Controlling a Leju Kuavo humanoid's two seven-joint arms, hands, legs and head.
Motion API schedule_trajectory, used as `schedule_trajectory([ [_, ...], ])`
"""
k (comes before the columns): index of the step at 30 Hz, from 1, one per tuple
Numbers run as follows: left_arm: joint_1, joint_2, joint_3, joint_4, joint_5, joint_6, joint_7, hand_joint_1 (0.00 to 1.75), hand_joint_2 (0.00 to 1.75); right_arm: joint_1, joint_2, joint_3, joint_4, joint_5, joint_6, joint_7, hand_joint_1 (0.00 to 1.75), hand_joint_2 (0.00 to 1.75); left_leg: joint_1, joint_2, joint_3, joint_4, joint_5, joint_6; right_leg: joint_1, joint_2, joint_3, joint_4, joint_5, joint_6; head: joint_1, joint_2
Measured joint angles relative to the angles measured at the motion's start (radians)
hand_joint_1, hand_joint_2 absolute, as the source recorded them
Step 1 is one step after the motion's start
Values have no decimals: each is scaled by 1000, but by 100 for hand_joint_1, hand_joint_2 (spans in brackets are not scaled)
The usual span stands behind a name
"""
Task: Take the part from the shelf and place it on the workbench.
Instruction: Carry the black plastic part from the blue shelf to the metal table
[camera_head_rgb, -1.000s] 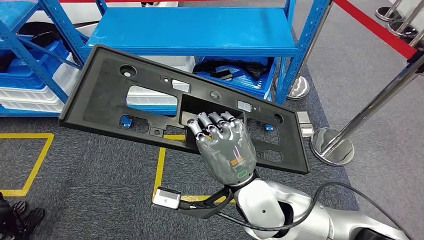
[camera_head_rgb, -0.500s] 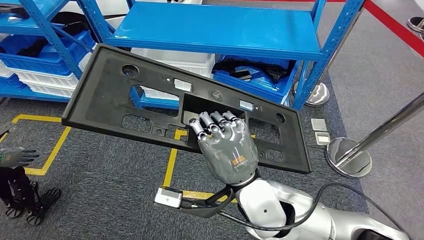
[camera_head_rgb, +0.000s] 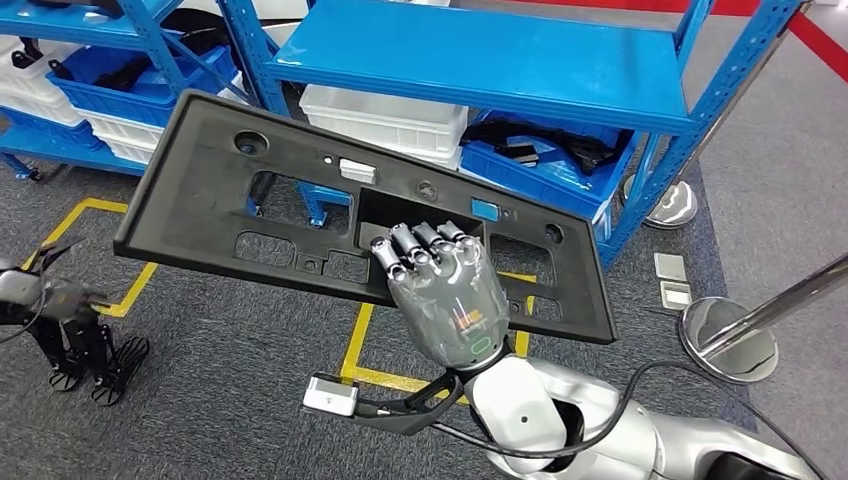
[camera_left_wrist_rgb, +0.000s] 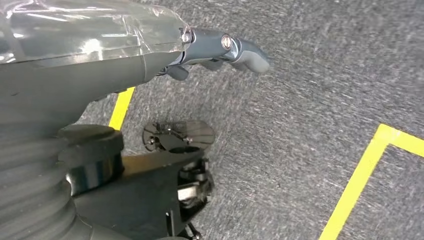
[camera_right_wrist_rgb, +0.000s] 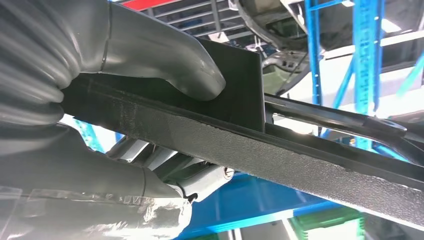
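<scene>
Head view: right hand carrying the part in front of the blue shelf.
Blue shelf (camera_head_rgb: 480, 60) stands behind; long black part (camera_head_rgb: 230, 200), tilted, is held above grey floor (camera_head_rgb: 230, 390). Right hand (camera_head_rgb: 445, 290) grips its near edge, fingers (camera_head_rgb: 412, 245) hooked through a central opening. Left hand (camera_left_wrist_rgb: 220, 47): open and empty.

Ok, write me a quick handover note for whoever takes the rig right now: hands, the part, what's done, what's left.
Right hand grips the black part near its middle, fingers hooked into a cutout, thumb pressing the opposite face.
Left hand holds nothing, hanging over the grey carpet.
Part is off the blue shelf and held in the air in front of it.
Done: pickup. Left: carry it to the workbench and set it down.
</scene>
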Motion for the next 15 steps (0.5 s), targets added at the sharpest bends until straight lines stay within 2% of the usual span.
schedule_trajectory([
  [1,0,0,0,0,-1,0,0,0,175,0,0,0,0,0,0,0,175,175,2,-9,-1,-3,3,7,0,-5,1,-3,0,5,0,0],
  [3,0,0,0,0,-2,0,0,0,175,0,0,0,0,0,0,0,175,175,7,-22,1,-14,12,22,-2,15,-9,30,-29,13,2,0],
  [4,-1,-1,0,0,-3,0,0,0,175,0,0,0,0,0,0,0,175,175,10,-29,1,-19,16,28,-4,35,-28,76,-59,15,4,0],
  [6,-2,-1,0,0,-4,0,0,0,175,3,0,0,0,0,1,1,175,175,9,-45,-2,-19,19,33,-4,72,-85,209,-124,16,11,0],
  [7,-2,-1,0,0,-4,0,1,0,175,6,0,0,0,0,2,1,175,175,7,-54,-3,-18,19,34,-3,79,-107,258,-138,16,13,0],
  [8,-1,-1,0,1,-4,0,1,0,175,8,-1,0,0,0,4,2,175,175,6,-65,-4,-15,19,34,-3,82,-115,276,-134,16,14,0],
  [9,-1,-1,0,1,-4,0,1,0,175,9,-1,-1,0,0,5,2,175,175,6,-76,-4,-12,19,33,-3,84,-104,251,-110,15,15,0],
  [10,-1,-1,0,1,-4,0,1,0,175,10,-2,-1,0,0,5,3,175,175,6,-88,-5,-8,18,32,-3,91,-77,192,-72,12,17,0],
  [12,-2,-1,0,1,-4,0,2,0,175,10,-2,-1,0,0,6,3,175,175,6,-109,-11,4,15,26,-6,124,-20,65,-20,7,19,0],
  [13,-3,-1,0,1,-4,0,2,0,175,11,-2,-1,0,0,6,3,175,175,6,-117,-16,10,14,21,-7,139,-6,30,-11,5,19,0],
  [14,-2,-1,0,1,-4,0,2,0,175,13,-2,-1,0,0,6,3,175,175,6,-125,-22,13,15,16,-6,147,-3,18,-14,2,18,0],
  [15,-2,-1,0,2,-4,0,2,0,175,14,-3,-1,0,0,7,4,175,175,7,-133,-27,14,17,10,-3,144,-5,16,-12,-1,16,0],
])
